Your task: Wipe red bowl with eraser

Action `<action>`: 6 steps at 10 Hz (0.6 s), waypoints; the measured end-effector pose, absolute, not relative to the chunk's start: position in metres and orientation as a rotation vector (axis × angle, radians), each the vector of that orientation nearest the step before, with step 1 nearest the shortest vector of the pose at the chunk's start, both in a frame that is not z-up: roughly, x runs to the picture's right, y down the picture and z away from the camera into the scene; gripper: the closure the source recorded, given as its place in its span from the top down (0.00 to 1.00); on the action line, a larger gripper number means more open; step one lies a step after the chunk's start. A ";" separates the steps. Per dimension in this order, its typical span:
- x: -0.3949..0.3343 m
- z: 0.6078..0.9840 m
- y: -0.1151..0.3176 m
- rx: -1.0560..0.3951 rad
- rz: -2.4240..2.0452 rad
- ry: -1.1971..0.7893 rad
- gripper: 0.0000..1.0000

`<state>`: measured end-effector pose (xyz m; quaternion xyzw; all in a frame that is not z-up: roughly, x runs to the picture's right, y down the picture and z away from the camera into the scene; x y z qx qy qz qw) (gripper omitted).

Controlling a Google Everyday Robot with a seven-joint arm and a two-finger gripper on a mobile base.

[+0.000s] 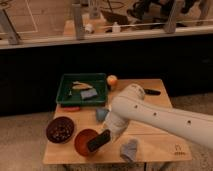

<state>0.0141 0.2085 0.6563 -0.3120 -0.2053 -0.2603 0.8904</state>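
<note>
At the front left of the desk (155, 147), near the edge: the red bowl (82, 142), upright, round, orange-red, with a glossy, plain inside. Looks empty, as far as can be told.

Across its right rim, tilted with the lower end dipping toward the inside: the eraser (98, 141), a small flat black block. Held that way, probably, to bring a flat face against the inner wall for wiping. Cannot tell whether touching the glaze or just above it.

Clamped on the eraser's upper end: the jaws of the gripper (106, 134), just right of the bowl and mostly hidden under the white arm (160, 117). Reaches in from the right, low over the desk, likely so as to meet the bowl from its near side and stay clear of the neighbours.

Just left of the red bowl, apart from it: a brown bowl (60, 130) with a speckled inside. To the right, by the front edge: a grey-blue cloth (129, 149), crumpled, not in use. Behind the wrist: a small blue thing (101, 114), kind unclear. Further back: a green tray (61, 90) with a sponge (89, 93) in it, an orange fruit (112, 80) by its right corner, and a dark thing (151, 92) toward the back right.
</note>
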 end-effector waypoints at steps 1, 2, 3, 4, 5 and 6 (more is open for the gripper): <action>0.007 0.659 0.209 -0.668 -0.577 -0.378 0.00; -0.005 0.664 0.210 -0.681 -0.618 -0.322 0.00; -0.018 0.671 0.213 -0.696 -0.661 -0.263 0.00; -0.033 0.681 0.220 -0.723 -0.702 -0.209 0.00; -0.035 0.687 0.221 -0.732 -0.714 -0.190 0.00; -0.038 0.694 0.223 -0.750 -0.719 -0.176 0.00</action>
